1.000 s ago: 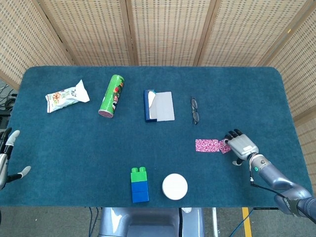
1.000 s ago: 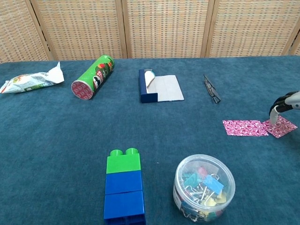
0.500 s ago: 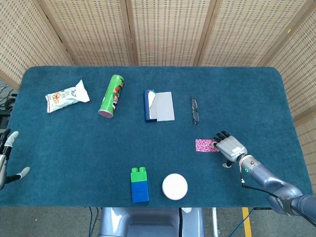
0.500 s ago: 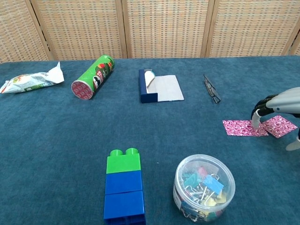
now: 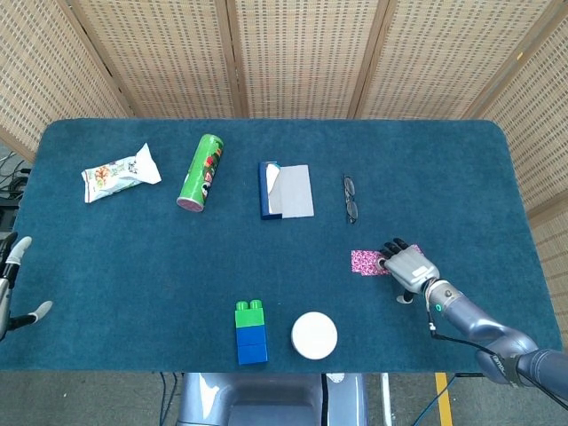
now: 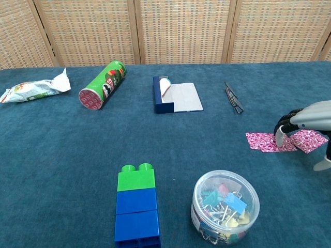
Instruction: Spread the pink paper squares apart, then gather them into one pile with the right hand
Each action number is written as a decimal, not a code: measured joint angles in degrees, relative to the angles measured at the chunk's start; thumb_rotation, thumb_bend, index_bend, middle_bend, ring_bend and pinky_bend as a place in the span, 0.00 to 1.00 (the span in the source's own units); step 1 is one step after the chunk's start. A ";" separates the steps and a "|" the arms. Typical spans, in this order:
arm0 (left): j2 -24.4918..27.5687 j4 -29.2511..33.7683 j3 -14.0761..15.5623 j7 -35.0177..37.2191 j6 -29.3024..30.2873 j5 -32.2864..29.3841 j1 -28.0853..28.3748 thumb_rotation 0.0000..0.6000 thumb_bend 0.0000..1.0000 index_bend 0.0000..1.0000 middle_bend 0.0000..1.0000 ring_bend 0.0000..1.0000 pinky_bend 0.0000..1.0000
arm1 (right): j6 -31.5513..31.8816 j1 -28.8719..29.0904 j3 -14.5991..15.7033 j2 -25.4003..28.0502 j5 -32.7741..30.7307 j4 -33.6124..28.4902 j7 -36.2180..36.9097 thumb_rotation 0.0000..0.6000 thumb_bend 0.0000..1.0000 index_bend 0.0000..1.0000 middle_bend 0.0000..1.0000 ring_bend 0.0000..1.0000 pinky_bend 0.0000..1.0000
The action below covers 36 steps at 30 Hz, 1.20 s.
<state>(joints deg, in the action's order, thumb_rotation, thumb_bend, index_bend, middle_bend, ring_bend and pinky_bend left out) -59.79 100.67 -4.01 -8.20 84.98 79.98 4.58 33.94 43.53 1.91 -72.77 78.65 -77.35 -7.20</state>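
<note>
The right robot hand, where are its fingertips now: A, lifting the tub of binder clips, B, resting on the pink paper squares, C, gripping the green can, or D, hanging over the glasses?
B: the right robot hand has its fingertips down on the pink paper squares, far from the other things.

R hand fingers press pink squares.

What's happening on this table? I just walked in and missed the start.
The robot's right hand is working on the pink paper squares near the right side of the blue table, fingertips pressed down on them. The squares lie overlapping, not yet in one neat pile. The left hand hangs open at the table's left edge, holding nothing.
</note>
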 measured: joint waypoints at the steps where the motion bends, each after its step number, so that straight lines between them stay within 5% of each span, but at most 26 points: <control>1: 0.00 0.03 -0.01 -0.04 -0.05 0.02 0.05 1.00 0.17 0.04 0.00 0.00 0.00 | 0.06 -0.05 0.11 0.11 0.10 -0.22 0.00 1.00 0.23 0.26 0.16 0.00 0.01; 36: -0.03 0.61 -0.12 -0.79 -0.25 0.40 0.44 1.00 0.17 0.04 0.00 0.00 0.00 | 4.04 -2.51 3.77 5.20 5.59 -10.29 0.95 1.00 0.23 0.27 0.17 0.00 0.01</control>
<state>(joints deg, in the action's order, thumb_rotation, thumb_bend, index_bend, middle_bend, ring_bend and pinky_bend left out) -59.82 101.27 -4.13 -8.99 84.73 80.38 5.01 37.98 41.02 5.69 -67.57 84.25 -87.64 -6.26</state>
